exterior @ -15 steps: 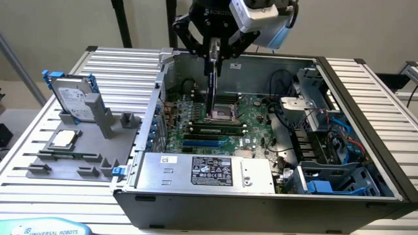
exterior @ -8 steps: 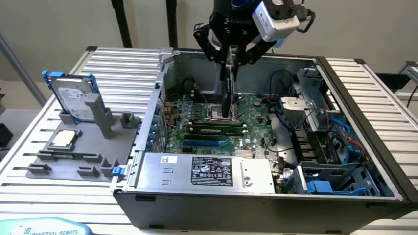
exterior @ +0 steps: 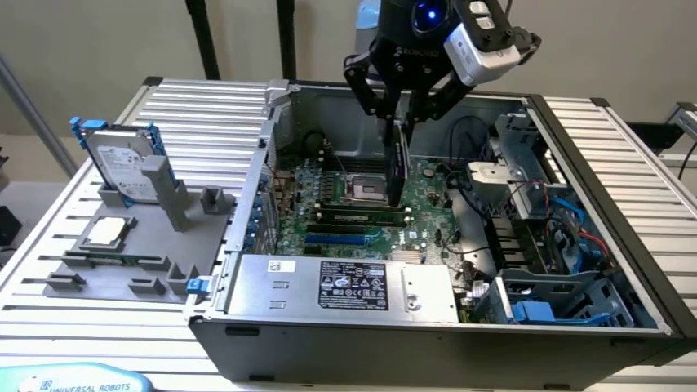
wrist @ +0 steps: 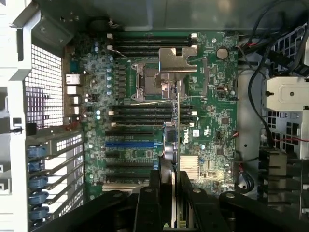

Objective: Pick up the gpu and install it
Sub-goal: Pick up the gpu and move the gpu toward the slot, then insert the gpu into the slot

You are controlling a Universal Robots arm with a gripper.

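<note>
Noted claw closed on gpu, card hanging edge-down above motherboard inside open computer case. Read "DELL" there, "UNIVERSAL ROBOTS" on teal item near case.

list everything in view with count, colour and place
table: 1, silver, under everything
computer case: 1, dark grey, open, on table
motherboard: 1, green, inside case
power supply: 1, silver, inside case
fixture: 1, grey, exterior view's left
hard drive: 1, silver, blue frame, upright in fixture
cpu chip: 1, silver, on fixture
gpu: 1, black, held upright over motherboard
gripper: 1, black, shut on gpu
</note>
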